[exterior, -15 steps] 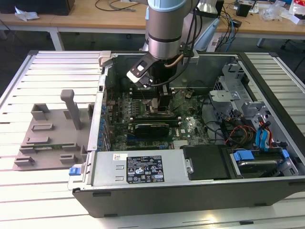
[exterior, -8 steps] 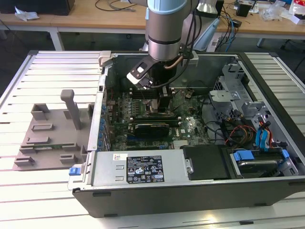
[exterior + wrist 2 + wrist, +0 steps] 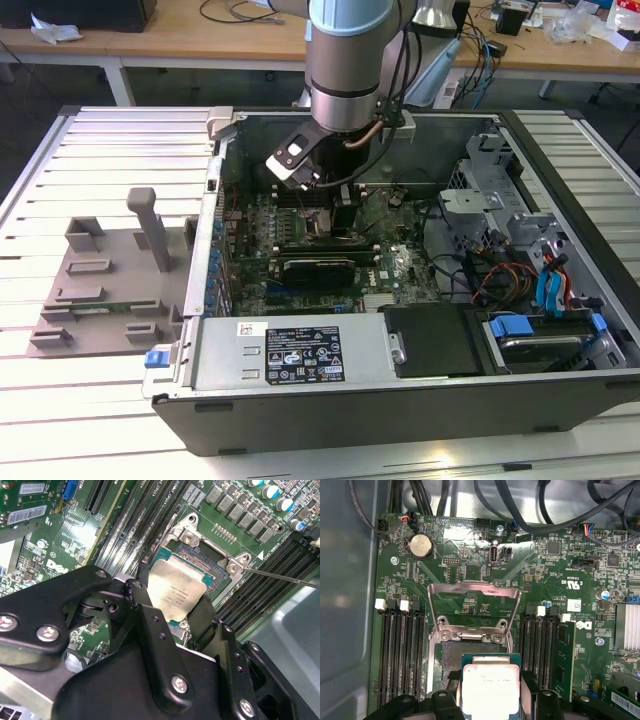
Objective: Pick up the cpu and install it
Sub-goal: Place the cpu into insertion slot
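My end effector (image 3: 172, 600) was clamped on the cpu (image 3: 175, 592), just above the open socket (image 3: 467, 655), near the centre of the exterior view. Risk: any skew when lowering could bend the socket's contacts or jam a corner.

Pale slatted worktop (image 3: 110, 140), two things lying on it.
An open computer case (image 3: 400, 425) lies flat across the middle and the exterior view's right. Just beside it, toward the exterior view's left, rests a grey fixture plate (image 3: 105, 285) with an upright post (image 3: 150, 228). One slot holds what may be a green circuit strip (image 3: 100, 309).
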`<state>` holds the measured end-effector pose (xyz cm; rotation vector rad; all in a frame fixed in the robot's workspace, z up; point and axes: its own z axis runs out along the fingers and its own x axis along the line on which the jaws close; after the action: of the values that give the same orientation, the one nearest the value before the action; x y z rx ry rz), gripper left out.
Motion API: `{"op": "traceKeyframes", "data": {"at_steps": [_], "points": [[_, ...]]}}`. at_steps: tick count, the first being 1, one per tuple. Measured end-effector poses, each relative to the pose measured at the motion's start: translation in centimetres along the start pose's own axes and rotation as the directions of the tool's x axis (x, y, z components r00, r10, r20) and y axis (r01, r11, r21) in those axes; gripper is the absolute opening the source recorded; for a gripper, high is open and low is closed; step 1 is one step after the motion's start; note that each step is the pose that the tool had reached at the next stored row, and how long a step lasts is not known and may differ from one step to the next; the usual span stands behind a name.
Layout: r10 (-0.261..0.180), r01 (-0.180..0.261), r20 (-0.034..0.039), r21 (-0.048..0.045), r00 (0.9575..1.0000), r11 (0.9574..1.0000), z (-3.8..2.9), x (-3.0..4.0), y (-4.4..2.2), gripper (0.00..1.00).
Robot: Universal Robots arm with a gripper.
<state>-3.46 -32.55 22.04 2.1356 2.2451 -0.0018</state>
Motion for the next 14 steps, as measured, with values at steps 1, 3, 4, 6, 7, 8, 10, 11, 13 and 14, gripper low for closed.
{"op": "traceKeyframes", "data": {"at_steps": [1,3,4,6,7,8,10,11,13,14], "points": [[0.0,0.0,0.0,0.0,1.0,1.0,0.05,0.01,0.0,0.55],[0.0,0.0,0.0001,0.0001,1.0,1.0,0.16,0.07,-0.01,0.55],[0.0,0.0,0.0001,0.0001,1.0,1.0,0.19,0.11,-0.01,0.55],[0.0,0.0,0.0,0.0,1.0,1.0,0.25,0.25,0.0,0.55],[0.0,0.0,0.0001,0.0001,1.0,1.0,0.29,0.35,0.0,0.55],[0.0,0.0,-0.0001,0.0,1.0,1.0,0.34,0.41,0.01,0.55],[0.0,0.0,0.0001,0.0001,1.0,1.0,0.52,0.55,0.01,0.55],[0.0,0.0,0.0,0.0,1.0,1.0,0.56,0.61,0.01,0.55],[0.0,0.0,0.0001,0.0001,1.0,1.0,0.59,0.86,0.02,0.55],[0.0,0.0,0.0001,0.0001,1.0,1.0,0.59,0.94,0.03,0.55]]}}
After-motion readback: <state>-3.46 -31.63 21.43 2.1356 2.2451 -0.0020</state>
